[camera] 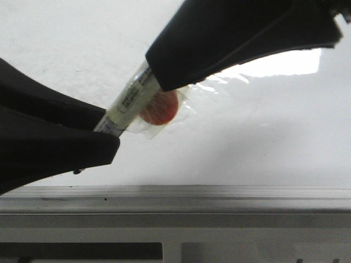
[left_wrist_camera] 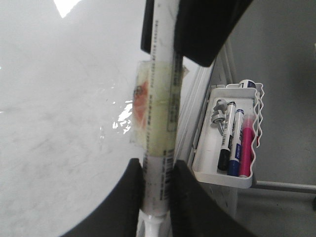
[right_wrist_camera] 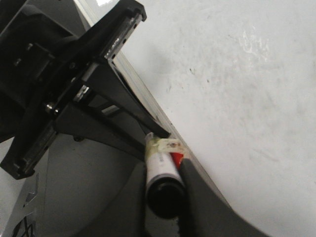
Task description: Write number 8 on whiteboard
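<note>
A white marker (camera: 129,101) wrapped in clear tape with an orange-red disc (camera: 163,108) hangs between both grippers, just above the glossy whiteboard (camera: 263,137). My left gripper (camera: 107,129) is shut on its lower end. My right gripper (camera: 156,71) is shut on its upper end. In the left wrist view the marker (left_wrist_camera: 160,108) runs from my left gripper (left_wrist_camera: 157,173) up into the right one (left_wrist_camera: 165,47). In the right wrist view the marker's black end (right_wrist_camera: 163,195) sits between my right gripper's (right_wrist_camera: 165,192) fingers. No number 8 shows on the board.
The board's grey metal edge rail (camera: 219,192) runs along the front. A white tray (left_wrist_camera: 224,176) beside the rail holds black (left_wrist_camera: 224,145), blue (left_wrist_camera: 236,148) and pink (left_wrist_camera: 247,145) markers. A bright light reflection (camera: 285,63) lies on the board.
</note>
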